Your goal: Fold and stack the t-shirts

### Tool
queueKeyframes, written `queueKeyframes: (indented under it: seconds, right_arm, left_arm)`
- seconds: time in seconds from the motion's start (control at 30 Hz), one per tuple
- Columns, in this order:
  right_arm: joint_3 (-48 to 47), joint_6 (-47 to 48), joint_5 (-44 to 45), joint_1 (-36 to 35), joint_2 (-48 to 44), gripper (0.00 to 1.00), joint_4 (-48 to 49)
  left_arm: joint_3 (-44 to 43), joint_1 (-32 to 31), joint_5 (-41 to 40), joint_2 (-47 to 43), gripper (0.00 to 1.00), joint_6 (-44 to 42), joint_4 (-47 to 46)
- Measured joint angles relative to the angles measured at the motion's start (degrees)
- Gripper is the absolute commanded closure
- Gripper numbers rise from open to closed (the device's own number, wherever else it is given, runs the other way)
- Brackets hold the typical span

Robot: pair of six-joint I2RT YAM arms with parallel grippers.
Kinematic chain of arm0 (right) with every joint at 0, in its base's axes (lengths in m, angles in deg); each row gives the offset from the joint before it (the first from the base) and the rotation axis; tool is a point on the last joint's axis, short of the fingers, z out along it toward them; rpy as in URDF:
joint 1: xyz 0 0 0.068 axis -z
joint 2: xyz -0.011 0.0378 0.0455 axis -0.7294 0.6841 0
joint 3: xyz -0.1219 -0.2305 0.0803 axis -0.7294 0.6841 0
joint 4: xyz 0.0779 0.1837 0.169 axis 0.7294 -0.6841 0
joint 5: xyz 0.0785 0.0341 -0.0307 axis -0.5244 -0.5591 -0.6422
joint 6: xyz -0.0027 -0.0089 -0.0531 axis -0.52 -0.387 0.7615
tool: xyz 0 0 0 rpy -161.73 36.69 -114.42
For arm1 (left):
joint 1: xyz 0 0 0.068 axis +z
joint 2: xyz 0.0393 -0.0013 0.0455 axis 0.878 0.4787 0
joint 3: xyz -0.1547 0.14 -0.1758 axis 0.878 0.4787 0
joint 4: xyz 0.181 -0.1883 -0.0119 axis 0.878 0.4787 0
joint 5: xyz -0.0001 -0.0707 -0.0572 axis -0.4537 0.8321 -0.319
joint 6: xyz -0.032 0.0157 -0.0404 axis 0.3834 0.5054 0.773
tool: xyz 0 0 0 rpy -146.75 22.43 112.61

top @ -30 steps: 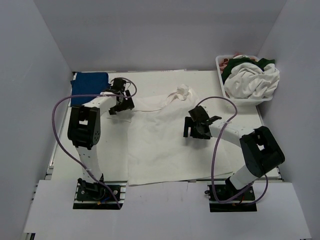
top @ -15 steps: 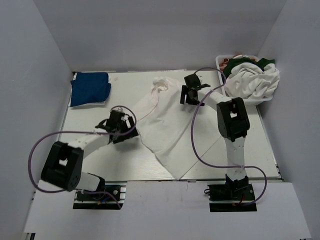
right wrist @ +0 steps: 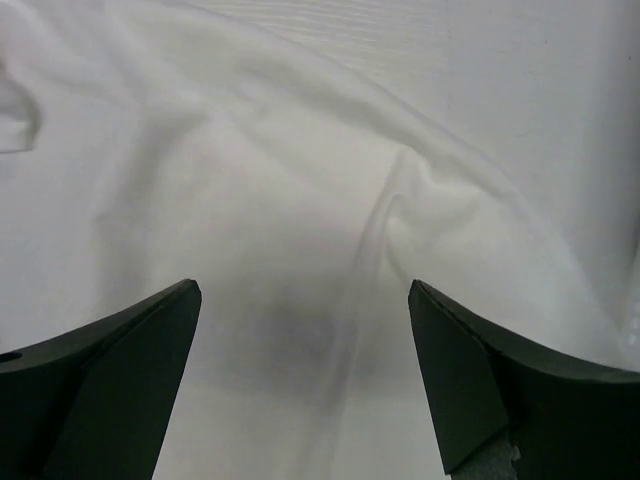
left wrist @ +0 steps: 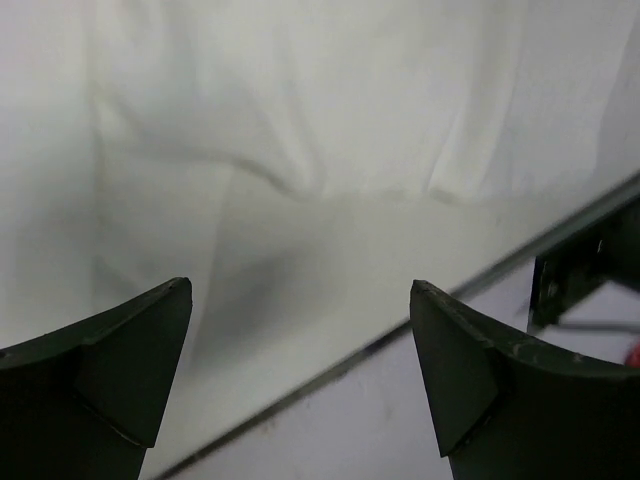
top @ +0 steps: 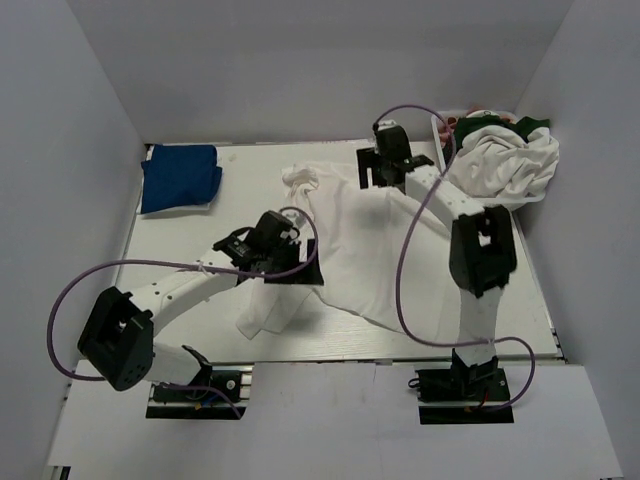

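Observation:
A large white t-shirt (top: pixel 380 255) lies crumpled across the middle of the table, with one flap reaching the front edge (top: pixel 262 315). It fills part of the left wrist view (left wrist: pixel 300 120) and most of the right wrist view (right wrist: pixel 250 200). My left gripper (top: pixel 290 272) is open and empty above the shirt's near-left part (left wrist: pixel 300 290). My right gripper (top: pixel 385 180) is open and empty above the shirt's far edge (right wrist: pixel 305 290). A folded royal-blue t-shirt (top: pixel 180 178) lies at the far left corner. White and dark green t-shirts (top: pixel 505 160) are heaped at the far right.
The heap sits in a white basket (top: pixel 440 135) at the table's far right corner. The table's front edge (left wrist: pixel 420 320) shows close below my left fingers. White walls enclose the table on three sides.
My left gripper moved right onto the white shirt. My right gripper shifted well back. The shirt has spread wider, and a flap now lies toward the front left.

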Motion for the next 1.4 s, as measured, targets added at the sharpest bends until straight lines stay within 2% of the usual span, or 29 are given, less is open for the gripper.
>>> queueKeyframes:
  seconds: [0.1, 0.2, 0.23, 0.27, 0.37, 0.47, 0.67, 0.73, 0.77, 0.8, 1.0, 1.03, 1.13, 1.27, 1.4]
  right_arm:
    - [14.38, -3.48, -0.76, -1.27, -12.55, 0.1, -0.07]
    - [27.67, -9.49, -2.27, -2.47, -22.69, 0.1, 0.9]
    - [35.12, -12.57, -3.89, -2.86, -27.17, 0.1, 1.22]
    - [35.85, -12.85, -3.93, -2.86, -27.54, 0.1, 1.14]
    - [46.16, -16.65, -6.75, -3.32, -31.56, 0.1, 3.17]
    - [51.91, -18.99, -8.0, -3.41, -33.57, 0.1, 3.21]
    - [57.57, -22.6, -8.37, -3.45, -34.97, 0.1, 6.08]
    - [58.45, -23.54, -8.28, -3.43, -35.3, 0.1, 7.52]
    - [58.62, -23.89, -8.22, -3.45, -35.32, 0.1, 8.02]
    - [58.71, -24.2, -8.17, -3.43, -35.34, 0.1, 8.33]
    - [58.88, -25.53, -7.37, -3.41, -35.21, 0.1, 9.18]
    - [58.88, -25.73, -7.26, -3.41, -35.21, 0.1, 9.2]
    - [58.88, -26.29, -6.64, -3.41, -35.08, 0.1, 9.31]
    - [58.86, -26.97, -5.66, -3.43, -34.86, 0.1, 9.55]
    - [58.8, -27.41, -4.94, -3.45, -34.64, 0.1, 9.84]
  left_arm:
    - [-10.27, 1.22, -9.11, 3.76, 0.0, -0.72, 1.75]
    - [-22.6, 2.43, -16.17, 12.94, 0.0, -1.07, 3.91]
    - [-26.05, 2.82, -17.81, 16.65, 0.03, -1.22, 4.31]
    - [-29.14, 3.17, -19.37, 20.09, 0.05, -1.42, 4.85]
    - [-36.48, 4.26, -22.08, 30.49, 0.12, -2.12, 7.65]
    - [-40.89, 4.98, -23.63, 38.42, 0.15, -2.73, 9.77]
    - [-45.97, 5.53, -25.14, 45.9, 0.19, -3.32, 13.97]
    - [-48.65, 5.6, -25.59, 47.63, 0.28, -3.72, 14.56]
    - [-48.89, 5.62, -25.64, 47.78, 0.28, -3.74, 14.53]
    - [-49.68, 5.66, -26.12, 48.24, 0.35, -3.93, 14.78]
    - [-52.85, 6.21, -28.87, 50.8, 0.59, -3.91, 15.85]
    - [-52.87, 6.47, -29.24, 50.82, 0.73, -4.02, 15.96]
    - [-52.94, 7.96, -29.86, 50.82, 1.0, -3.91, 16.52]
    - [-52.35, 11.5, -30.67, 50.38, 1.0, -4.17, 16.28]
    - [-44.68, 15.67, -31.47, 45.53, 1.0, -4.22, 13.86]
